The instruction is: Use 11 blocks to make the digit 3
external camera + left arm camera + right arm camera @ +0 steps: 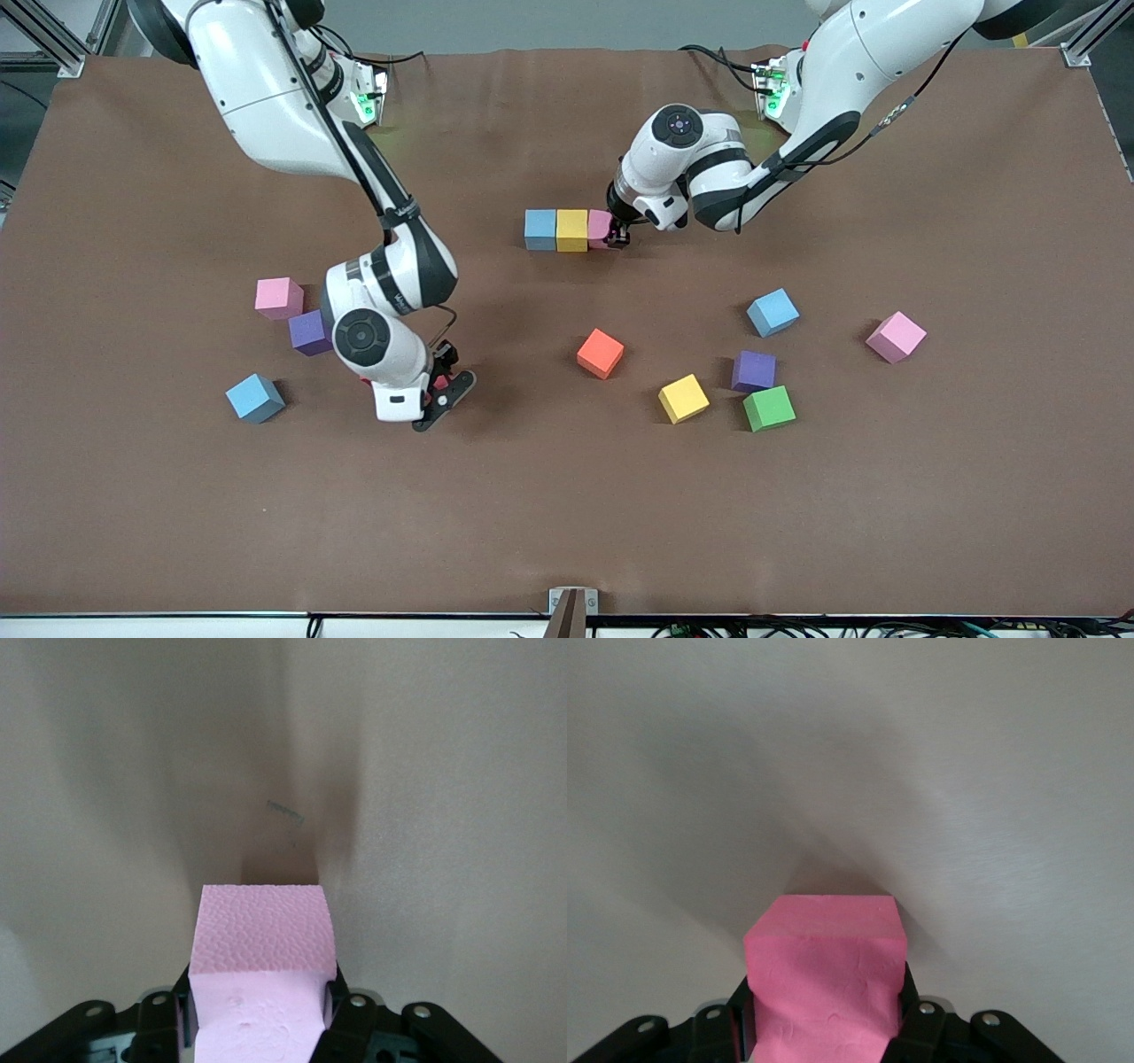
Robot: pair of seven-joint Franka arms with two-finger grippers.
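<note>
A short row of blocks lies mid-table: blue (539, 229), yellow (571, 229), and a pink block (600, 228) (261, 930) against the yellow one. My left gripper (617, 232) (259, 992) is shut on that pink block, one finger on each side. My right gripper (438, 390) (826, 1001) is low at the table toward the right arm's end. Its fingers press both sides of a red block (824, 939), which the hand mostly hides in the front view.
Loose blocks near the right gripper: pink (279, 298), purple (310, 332), blue (255, 398). Nearer the front camera than the row lie orange (601, 353), yellow (683, 398), purple (754, 370), green (768, 408), blue (772, 312) and pink (896, 337).
</note>
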